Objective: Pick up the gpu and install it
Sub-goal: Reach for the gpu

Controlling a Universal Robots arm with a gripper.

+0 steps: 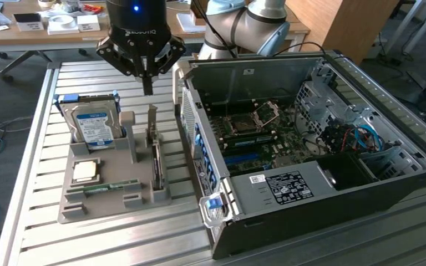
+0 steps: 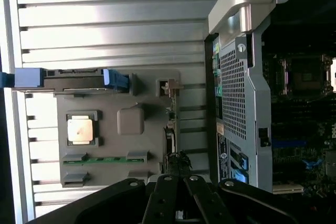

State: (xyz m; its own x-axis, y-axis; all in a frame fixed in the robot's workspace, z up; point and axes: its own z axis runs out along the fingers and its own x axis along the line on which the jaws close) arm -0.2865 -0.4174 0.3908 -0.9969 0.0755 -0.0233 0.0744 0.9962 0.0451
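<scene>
The gpu [image 1: 155, 152] is a thin dark card with a pale metal bracket. It stands on edge in a slot of the grey holder tray [image 1: 76, 209], next to the open computer case [image 1: 309, 144]. In the wrist view the gpu [image 2: 170, 121] appears edge-on along the side of the tray [image 2: 152, 98]. My gripper [image 1: 148, 86] hangs above the far end of the card, clear of it. Its fingers are shut with nothing between them. In the wrist view the gripper [image 2: 178, 182] sits over the card's line.
The tray also holds a hard drive [image 1: 95, 124] with a blue-white label, a square CPU [image 1: 86, 170] and a green RAM stick [image 1: 109, 187]. The case lies open with its motherboard [image 1: 254, 136] exposed. The slatted metal table [image 1: 109, 244] stretches around them.
</scene>
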